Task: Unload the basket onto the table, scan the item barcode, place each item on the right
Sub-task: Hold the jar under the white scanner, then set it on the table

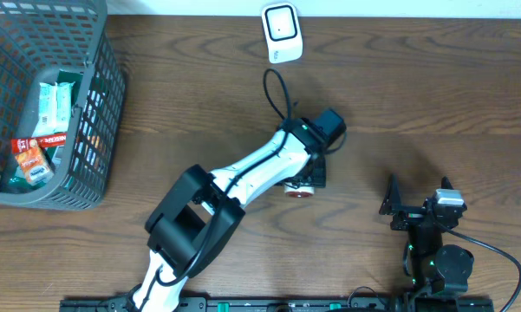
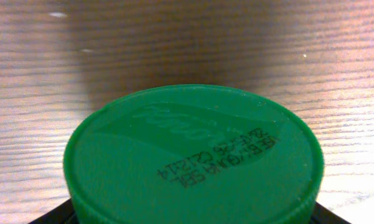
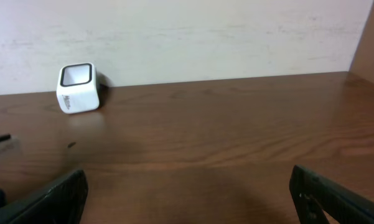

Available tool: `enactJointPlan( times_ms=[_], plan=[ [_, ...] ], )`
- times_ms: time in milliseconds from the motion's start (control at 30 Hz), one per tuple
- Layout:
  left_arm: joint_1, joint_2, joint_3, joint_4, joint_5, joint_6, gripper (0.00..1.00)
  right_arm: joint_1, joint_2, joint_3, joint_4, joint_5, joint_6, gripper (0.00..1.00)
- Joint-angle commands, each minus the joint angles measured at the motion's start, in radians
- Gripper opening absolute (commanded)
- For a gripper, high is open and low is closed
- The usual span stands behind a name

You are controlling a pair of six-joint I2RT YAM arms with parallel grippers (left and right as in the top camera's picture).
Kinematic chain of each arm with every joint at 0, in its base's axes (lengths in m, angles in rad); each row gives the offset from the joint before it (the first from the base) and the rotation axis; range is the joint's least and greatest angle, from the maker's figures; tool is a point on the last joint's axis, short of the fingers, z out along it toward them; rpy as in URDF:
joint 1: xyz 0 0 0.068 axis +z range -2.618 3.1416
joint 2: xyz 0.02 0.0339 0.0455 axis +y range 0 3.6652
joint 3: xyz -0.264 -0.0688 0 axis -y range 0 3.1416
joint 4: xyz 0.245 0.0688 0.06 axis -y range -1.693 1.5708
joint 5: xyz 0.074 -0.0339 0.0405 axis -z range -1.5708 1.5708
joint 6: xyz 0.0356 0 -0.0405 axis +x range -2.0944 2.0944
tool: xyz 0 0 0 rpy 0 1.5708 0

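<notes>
From above, the left arm stretches from the bottom edge up toward mid-frame, elbow bent low and wrist angled to the upper right. The left gripper sits over the container at the centre of the counter, and only a sliver of red and white peeks out beneath it. Switch to the left wrist view and there's what the overhead hides: a green lid fills the lower frame. A dark printed date code runs across it upside down, and black gripper parts press in at both bottom corners. So that gripper is clamped on the container at a fairly wide spread.

The white scanner stands at top centre, well apart from the container. The right wrist view catches it from the side, dark-rimmed window up, near the wall at upper left. The right arm is tucked at lower right, right gripper pointing toward the far wall, jaws spread wide and holding nothing. A grey basket of packets sits upper left.
</notes>
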Motion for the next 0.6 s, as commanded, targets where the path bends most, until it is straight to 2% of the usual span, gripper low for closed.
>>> enactJointPlan(
  times_ms=[0,67,100,167,500,567],
  plan=[
    [0.0,0.018,0.003,0.003,-0.013,-0.013,0.61,-0.007,-0.005,-0.002,-0.003,0.002,0.013,0.99],
    [0.0,0.019,0.003,0.004,-0.013,-0.013,0.61,-0.007,-0.005,-0.002,-0.003,0.002,0.013,0.99],
    [0.0,0.019,0.003,0.005,-0.013,-0.013,0.74,-0.007,-0.005,-0.002,-0.003,0.002,0.013,0.99],
    [0.0,0.019,0.003,0.005,-0.013,-0.012,0.86,-0.007,-0.005,-0.002,-0.003,0.002,0.013,0.99],
    [0.0,0.019,0.003,0.005,-0.013,-0.004,0.89,-0.007,-0.005,-0.002,-0.003,0.002,0.013,0.99],
    [0.0,0.019,0.003,0.005,-0.013,0.007,0.92,-0.007,-0.005,-0.002,-0.003,0.002,0.013,0.99]
  ],
)
